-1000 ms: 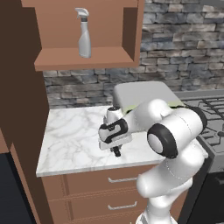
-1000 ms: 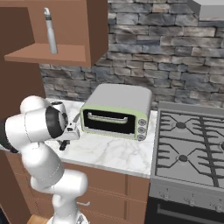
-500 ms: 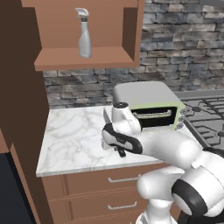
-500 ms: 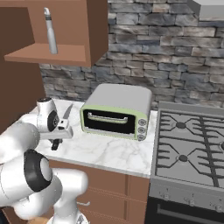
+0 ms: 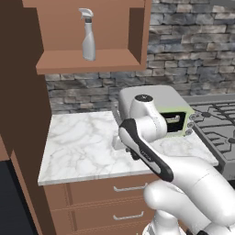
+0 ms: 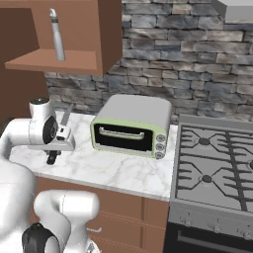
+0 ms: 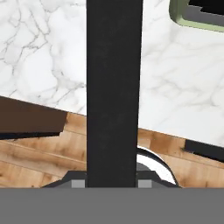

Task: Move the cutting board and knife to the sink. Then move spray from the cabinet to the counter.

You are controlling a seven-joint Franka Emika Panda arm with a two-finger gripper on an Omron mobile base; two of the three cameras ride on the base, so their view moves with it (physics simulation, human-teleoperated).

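Note:
My gripper (image 6: 58, 139) (image 5: 123, 141) is shut on the knife. It hangs over the counter (image 5: 82, 147) (image 6: 111, 170), just left of the toaster oven. The knife's silver blade (image 6: 65, 117) points up and its black handle (image 6: 52, 158) sticks out below the hand. In the hand view the black handle (image 7: 114, 87) runs straight up from between my gripper's fingers (image 7: 111, 183). The spray (image 5: 87, 34) (image 6: 58, 35) stands upright on the shelf of the open cabinet (image 5: 87, 63) (image 6: 49, 62), above and left of the hand. The cutting board and the sink are out of view.
A green-fronted toaster oven (image 6: 132, 131) (image 5: 176, 121) sits on the counter against the stone wall. A gas stove (image 6: 217, 163) lies to its right. Brown drawers (image 5: 105, 195) run under the counter, and a tall brown panel (image 5: 20, 114) bounds it on the left.
The arm has swung its elbow forward and down, and the hand has rolled with the knife and drifted slightly left over the counter. The spray has not moved.

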